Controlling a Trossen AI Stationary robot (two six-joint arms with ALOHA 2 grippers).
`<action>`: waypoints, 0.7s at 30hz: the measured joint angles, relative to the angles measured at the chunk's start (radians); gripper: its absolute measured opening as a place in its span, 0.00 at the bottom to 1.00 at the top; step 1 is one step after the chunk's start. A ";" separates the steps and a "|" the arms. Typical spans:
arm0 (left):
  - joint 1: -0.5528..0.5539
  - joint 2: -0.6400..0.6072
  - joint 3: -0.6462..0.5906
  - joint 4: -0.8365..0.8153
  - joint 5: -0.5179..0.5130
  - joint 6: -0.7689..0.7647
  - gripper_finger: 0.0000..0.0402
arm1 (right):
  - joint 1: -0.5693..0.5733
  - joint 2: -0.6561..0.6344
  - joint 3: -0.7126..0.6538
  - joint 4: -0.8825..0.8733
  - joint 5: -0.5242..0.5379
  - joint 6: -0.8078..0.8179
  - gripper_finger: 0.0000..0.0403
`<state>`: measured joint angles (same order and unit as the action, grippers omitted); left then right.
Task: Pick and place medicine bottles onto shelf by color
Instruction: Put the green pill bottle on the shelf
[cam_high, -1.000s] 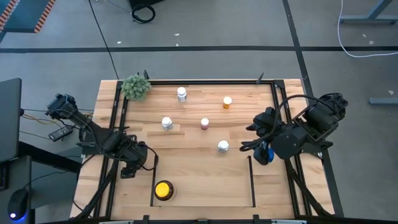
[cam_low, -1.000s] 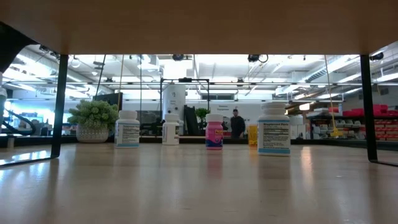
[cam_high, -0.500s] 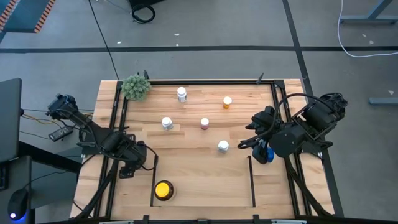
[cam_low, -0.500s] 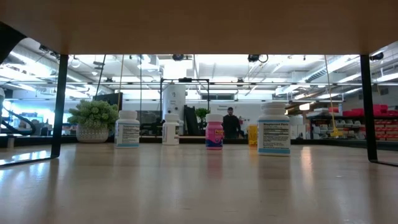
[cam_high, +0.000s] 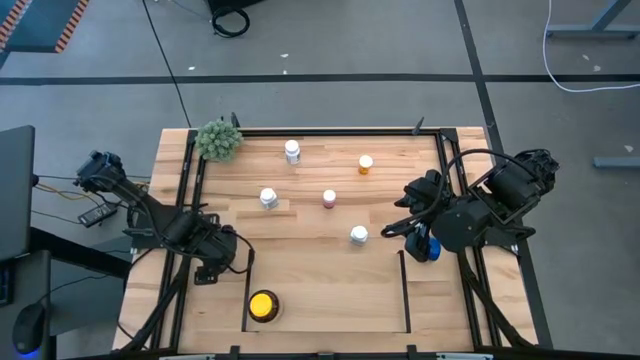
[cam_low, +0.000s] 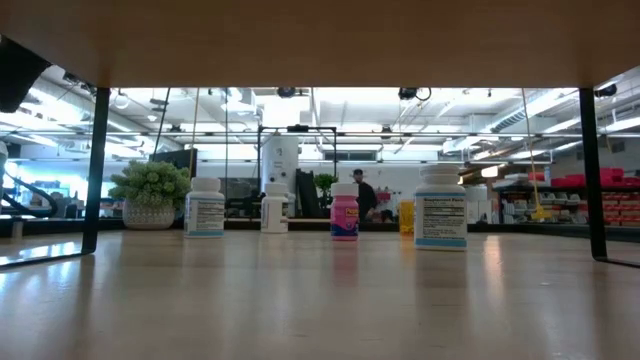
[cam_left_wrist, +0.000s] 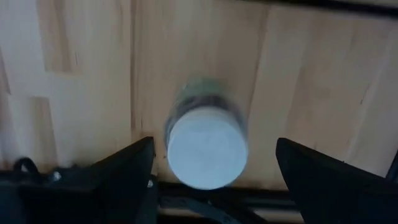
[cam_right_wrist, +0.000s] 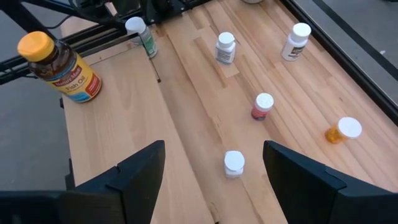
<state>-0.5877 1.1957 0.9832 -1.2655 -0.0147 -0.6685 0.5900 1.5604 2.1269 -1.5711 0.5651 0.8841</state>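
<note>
Wooden planks carry five bottles around table centre; the amber bottle (cam_high: 263, 305) stands at seven o'clock on top of the shelf (cam_high: 330, 300). At eight o'clock, the left gripper (cam_left_wrist: 208, 186) spreads wide over a white cap (cam_left_wrist: 207, 147). At three o'clock, the right gripper (cam_high: 412, 222) is partly open beside a blue bottle (cam_high: 430, 247).

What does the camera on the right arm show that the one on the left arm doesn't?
Only the right wrist view shows the amber yellow-capped bottle, the pink bottle, the small orange bottle and three scattered white bottles, one nearest at. Only the left wrist view looks straight down on a white cap sitting between the left gripper's open fingers. Both share that same green-labelled bottle and the light wood shelf.
</note>
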 joint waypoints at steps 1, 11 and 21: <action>0.000 0.000 -0.015 0.001 0.022 0.000 0.86 | 0.000 0.000 0.000 0.000 0.000 0.000 0.69; 0.000 0.000 -0.060 0.061 0.051 -0.008 0.86 | 0.000 0.000 0.000 0.000 0.000 -0.005 0.69; -0.002 0.000 -0.128 0.115 0.043 -0.019 0.83 | 0.000 0.000 0.000 0.000 0.000 -0.002 0.69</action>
<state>-0.5892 1.1957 0.8550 -1.1507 0.0280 -0.6880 0.5900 1.5604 2.1269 -1.5711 0.5646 0.8822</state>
